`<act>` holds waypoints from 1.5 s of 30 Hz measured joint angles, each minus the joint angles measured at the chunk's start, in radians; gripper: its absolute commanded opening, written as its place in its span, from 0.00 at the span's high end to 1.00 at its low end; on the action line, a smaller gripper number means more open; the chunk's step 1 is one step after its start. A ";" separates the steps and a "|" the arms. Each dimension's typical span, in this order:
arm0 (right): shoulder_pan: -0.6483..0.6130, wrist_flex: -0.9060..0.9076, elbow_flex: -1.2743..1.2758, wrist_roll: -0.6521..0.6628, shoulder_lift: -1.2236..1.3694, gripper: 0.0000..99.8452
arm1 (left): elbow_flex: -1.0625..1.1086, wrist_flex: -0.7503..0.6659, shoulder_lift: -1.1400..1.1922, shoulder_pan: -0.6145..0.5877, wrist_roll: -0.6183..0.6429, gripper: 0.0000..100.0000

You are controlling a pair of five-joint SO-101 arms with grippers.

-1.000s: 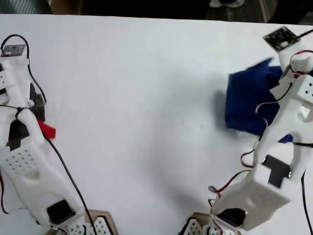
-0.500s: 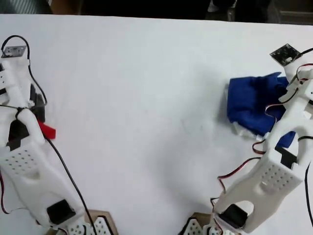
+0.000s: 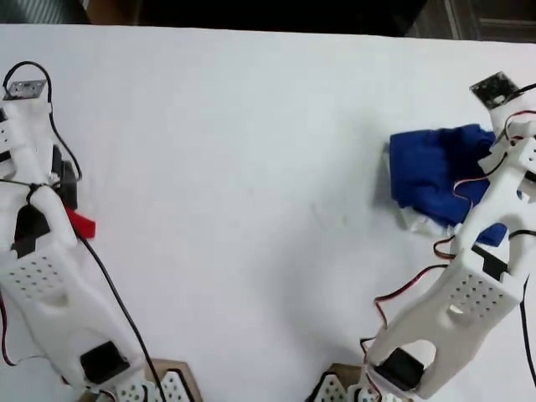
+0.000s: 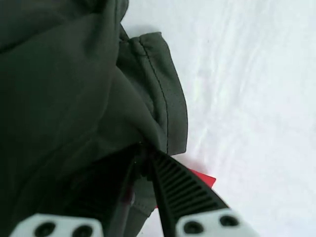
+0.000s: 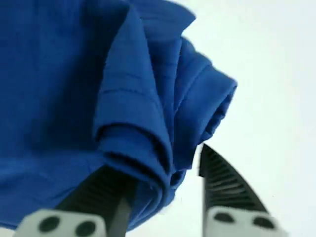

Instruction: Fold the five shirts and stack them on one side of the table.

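Blue shirt point(image 3: 431, 180) fold right at right jaws, apart | left jaws clamped on dark shirt point(image 4: 74, 98), way across counter point(image 3: 251, 167)

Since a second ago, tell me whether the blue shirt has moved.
Yes. The blue shirt has shifted slightly away from the far edge of the table, toward the near edge. Its side nearest the table's middle stays put.
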 measured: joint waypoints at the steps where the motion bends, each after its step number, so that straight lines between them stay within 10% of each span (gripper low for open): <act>1: 0.000 0.012 -0.015 -0.011 0.000 0.79 | 0.000 0.000 0.000 0.000 0.000 0.97; 19: -0.296 0.446 0.057 -0.238 -0.187 0.87 | 0.000 0.000 0.000 0.000 0.000 0.97; 33: -0.269 0.114 0.712 -0.206 -0.402 0.85 | 0.000 0.000 0.000 -0.002 0.000 0.97; 45: -0.187 -0.012 0.763 -0.218 -0.746 0.84 | 0.000 0.000 0.000 -0.002 0.000 0.97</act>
